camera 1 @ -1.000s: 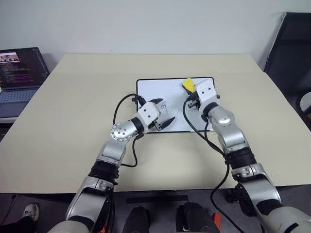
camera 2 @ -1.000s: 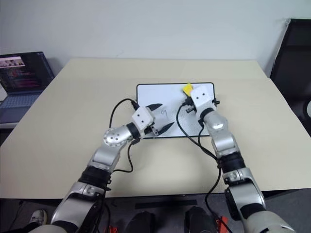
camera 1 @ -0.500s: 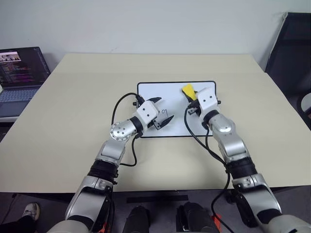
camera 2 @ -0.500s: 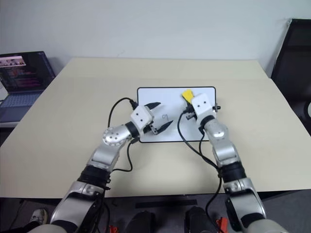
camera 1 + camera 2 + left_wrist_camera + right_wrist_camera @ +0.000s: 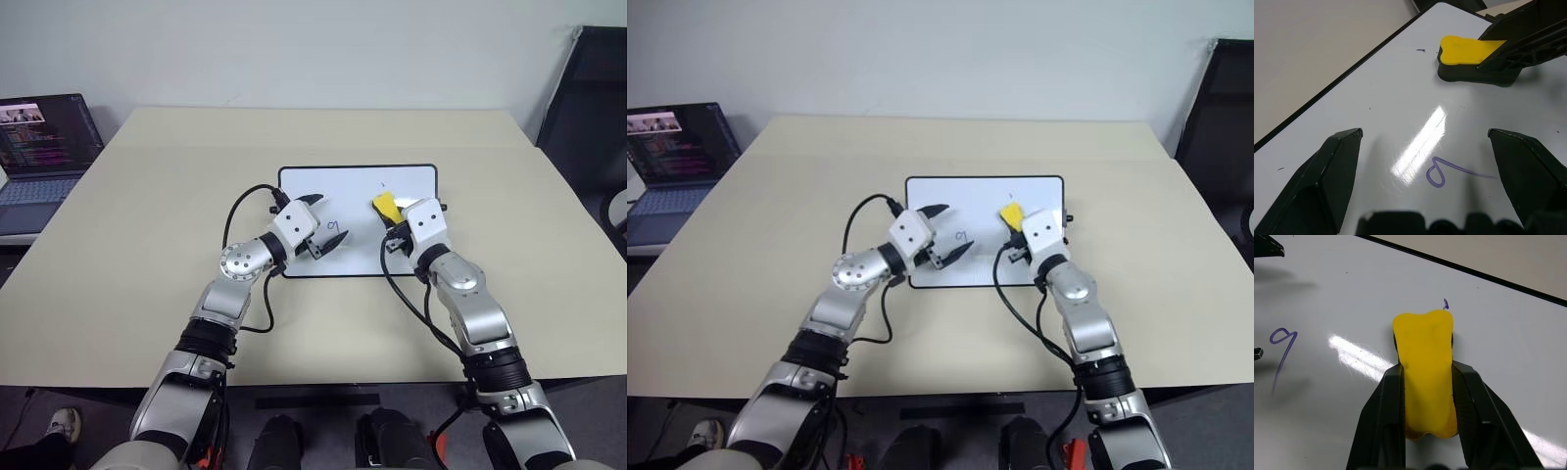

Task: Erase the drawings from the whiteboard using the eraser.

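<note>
1. Beige rectangular table (image 5: 147,215): filled the middle of the left eye frame and carried every item below.
2. Small glossy white whiteboard with a thin black frame and rounded corners (image 5: 358,186): lay flat at the centre of the frame, long side across it.
3. Small yellow oblong eraser with a dark underside (image 5: 385,207): sat on the right half of the board, just right of centre frame. Dark face was down on the white surface. In the right wrist view (image 5: 1425,377) it was pinched along its long sides.
4. Right gripper (image 5: 397,231): two black fingers clenched on the eraser, one on each flank, above the board's right part.
5. Left gripper (image 5: 325,223): black fingers spread wide and holding nothing, over the board's left half, left of centre frame.
6. Thin dark marker drawing shaped like a 9 (image 5: 335,235): on the board between the left gripper's fingertips. In the left wrist view (image 5: 1442,174) it lay between the two fingers, unerased.
7. Small dark mark (image 5: 1445,304): on the board just beyond the eraser's far end.
8. Open laptop with a dark screen (image 5: 44,137): upper left edge of the frame, off the table.
9. Black chair (image 5: 593,108): upper right edge of the frame.
</note>
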